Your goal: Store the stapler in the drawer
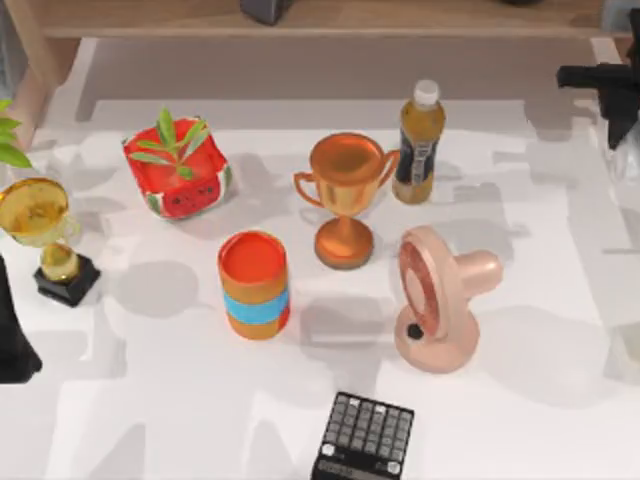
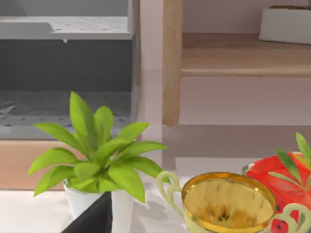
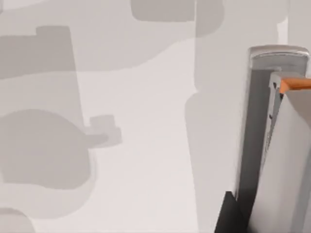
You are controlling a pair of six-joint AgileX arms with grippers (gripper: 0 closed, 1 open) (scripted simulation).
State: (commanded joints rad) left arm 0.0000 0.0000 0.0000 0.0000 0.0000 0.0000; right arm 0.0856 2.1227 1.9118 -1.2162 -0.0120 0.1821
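Observation:
In the right wrist view the stapler (image 3: pixel 277 145) is a slim light-grey wedge with a small orange part near one end. It is held above the white table, in my right gripper, and a dark piece of that gripper (image 3: pixel 228 216) shows beside it. In the top view my right arm (image 1: pixel 605 85) is at the far right edge of the table. My left arm (image 1: pixel 14 345) stays at the left edge. The left wrist view shows the drawer (image 2: pixel 63 73), a grey-lined compartment with a wooden front, behind a leafy plant.
On the table stand a watermelon-patterned pot (image 1: pixel 178 168), a gold trophy (image 1: pixel 45 235), a bronze trophy (image 1: pixel 345 195), a bottle (image 1: pixel 418 145), an orange can (image 1: pixel 254 285), a pink fan (image 1: pixel 440 300) and a black calculator (image 1: pixel 365 440). A wooden shelf (image 1: pixel 320 20) runs along the back.

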